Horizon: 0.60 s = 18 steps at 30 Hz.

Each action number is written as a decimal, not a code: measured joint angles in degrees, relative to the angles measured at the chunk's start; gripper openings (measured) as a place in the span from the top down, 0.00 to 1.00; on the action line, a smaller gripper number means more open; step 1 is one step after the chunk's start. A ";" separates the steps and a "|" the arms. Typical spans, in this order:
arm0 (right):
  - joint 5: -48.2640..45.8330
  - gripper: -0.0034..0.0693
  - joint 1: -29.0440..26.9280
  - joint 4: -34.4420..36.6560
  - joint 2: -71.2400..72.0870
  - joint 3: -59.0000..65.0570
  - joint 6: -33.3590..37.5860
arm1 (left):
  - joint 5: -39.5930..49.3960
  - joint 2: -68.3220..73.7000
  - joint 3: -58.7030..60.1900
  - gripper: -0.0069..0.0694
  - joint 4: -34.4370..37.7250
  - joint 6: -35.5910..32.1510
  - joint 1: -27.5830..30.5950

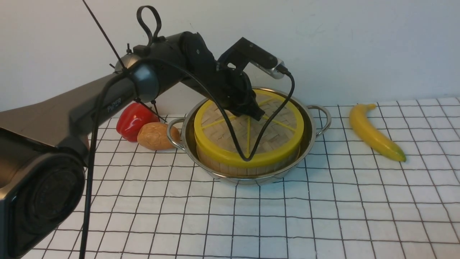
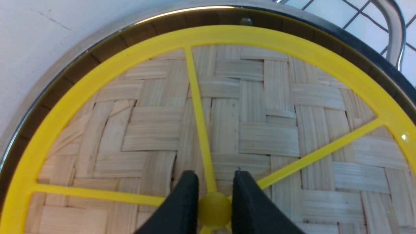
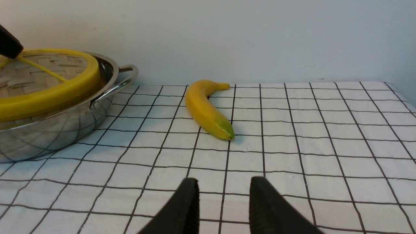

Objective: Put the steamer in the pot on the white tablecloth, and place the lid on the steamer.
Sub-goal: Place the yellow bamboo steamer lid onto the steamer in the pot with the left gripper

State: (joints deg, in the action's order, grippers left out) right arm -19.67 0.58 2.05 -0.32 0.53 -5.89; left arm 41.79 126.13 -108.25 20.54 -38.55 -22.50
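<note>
The steel pot [image 1: 309,118] stands on the white tablecloth [image 1: 323,208] with the steamer [image 1: 230,169] inside it; only the steamer's slatted side wall shows. The woven lid [image 1: 276,135] with yellow spokes lies flat on top of the steamer. My left gripper [image 1: 257,114] reaches down onto the lid's middle. In the left wrist view its two black fingers press either side of the yellow centre knob [image 2: 214,208], so the left gripper [image 2: 215,174] is shut on it. My right gripper [image 3: 225,181] hovers open over bare cloth, right of the pot [image 3: 65,126], holding nothing.
A banana [image 1: 373,131] lies on the cloth to the right of the pot. A red pepper [image 1: 134,118] and a potato [image 1: 156,136] sit just left of the pot's left handle. A white wall stands close behind.
</note>
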 joint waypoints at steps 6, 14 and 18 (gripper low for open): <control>0.00 0.62 0.00 0.00 0.00 0.00 0.00 | -0.07 0.00 0.00 0.75 0.00 0.00 0.00; 0.00 0.62 0.00 0.00 0.00 0.00 0.00 | -1.65 0.34 0.00 0.75 0.25 0.00 0.16; 0.00 0.62 0.00 0.00 0.00 0.00 0.00 | -2.03 0.34 0.00 0.75 0.53 0.23 0.47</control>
State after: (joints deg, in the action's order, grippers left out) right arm -19.67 0.58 2.05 -0.32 0.53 -5.89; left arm 39.76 126.47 -108.25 21.07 -38.32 -22.03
